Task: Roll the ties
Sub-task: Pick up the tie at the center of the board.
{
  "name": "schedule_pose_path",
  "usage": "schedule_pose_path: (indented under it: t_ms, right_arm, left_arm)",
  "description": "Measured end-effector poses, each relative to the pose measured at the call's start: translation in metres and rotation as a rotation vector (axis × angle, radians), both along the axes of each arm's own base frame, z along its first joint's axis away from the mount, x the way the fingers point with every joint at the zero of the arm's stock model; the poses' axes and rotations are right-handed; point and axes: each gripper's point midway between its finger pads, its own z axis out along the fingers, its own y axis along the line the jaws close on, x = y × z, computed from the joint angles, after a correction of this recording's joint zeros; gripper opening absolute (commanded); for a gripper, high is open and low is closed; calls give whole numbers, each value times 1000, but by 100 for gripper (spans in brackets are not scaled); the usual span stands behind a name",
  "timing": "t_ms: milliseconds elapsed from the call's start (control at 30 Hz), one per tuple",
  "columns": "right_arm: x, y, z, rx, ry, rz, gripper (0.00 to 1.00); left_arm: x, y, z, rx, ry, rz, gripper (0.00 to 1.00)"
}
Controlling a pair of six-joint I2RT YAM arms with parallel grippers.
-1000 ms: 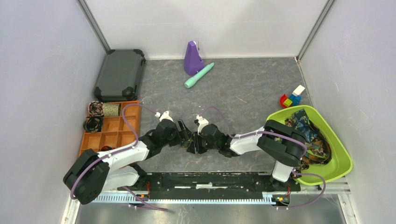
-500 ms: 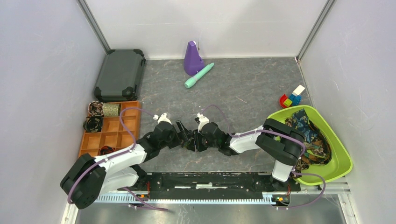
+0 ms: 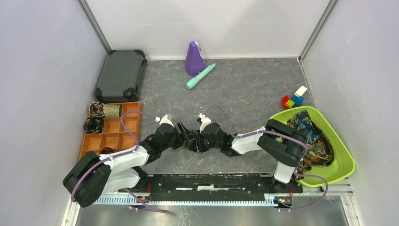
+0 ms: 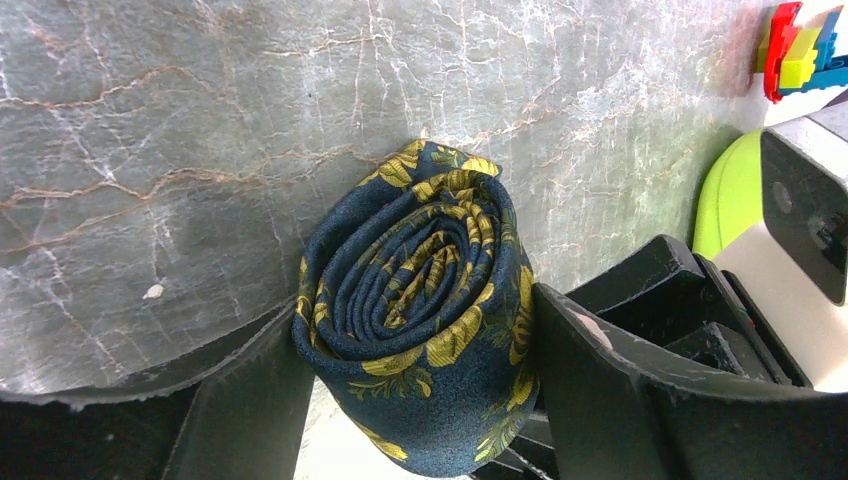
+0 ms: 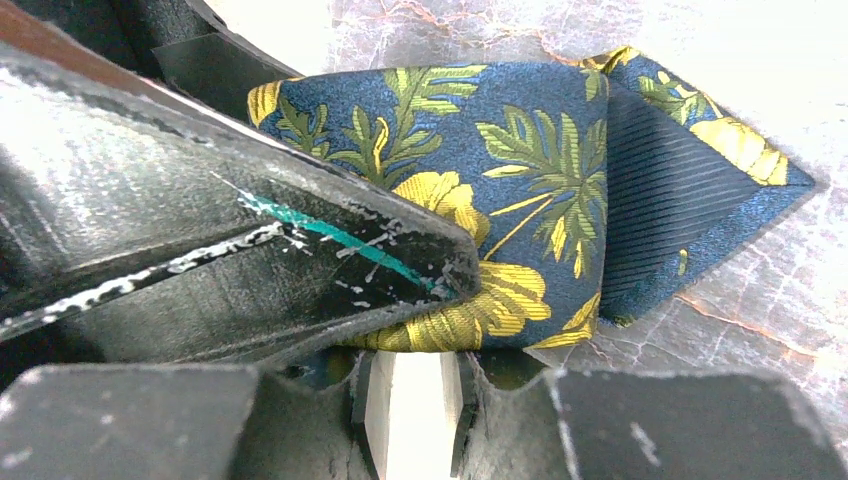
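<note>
The rolled tie sits on the counter. The left end effector squeezes its sides. The right end effector is nearly shut beside the same tie.

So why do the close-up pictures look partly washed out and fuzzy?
Right wrist view: glare bleaches the table at the top, the right fingers near the lens look soft, the rolled tie's print is sharp. Left wrist view: the tie is crisp, the left fingers dark and soft. Top view: even light, faint shadows.
</note>
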Motion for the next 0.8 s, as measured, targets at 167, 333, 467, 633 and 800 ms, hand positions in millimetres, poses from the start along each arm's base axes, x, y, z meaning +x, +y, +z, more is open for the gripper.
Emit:
schedule_pose_path:
  t_ms: [167,333,467,633,800]
  right_arm:
    - [-2,-1,0,7,-6,9,30]
    - [-11,-16,2,-3,-17,23,35]
    - [-21,-35,7,-18,-31,40,38]
    - [-26,-56,21,-40,-70,38,39]
    - [-1,-77,48,-37,-140,-33,41]
  left_arm:
    - [0,-3,-2,-1,0,-6,74]
    - [-1,-8,-4,0,11,-25,66]
    - [-1,-12,-4,-3,15,-37,64]
    - [-1,-12,-3,-5,15,-41,64]
    - [0,-13,-2,10,-5,-66,62]
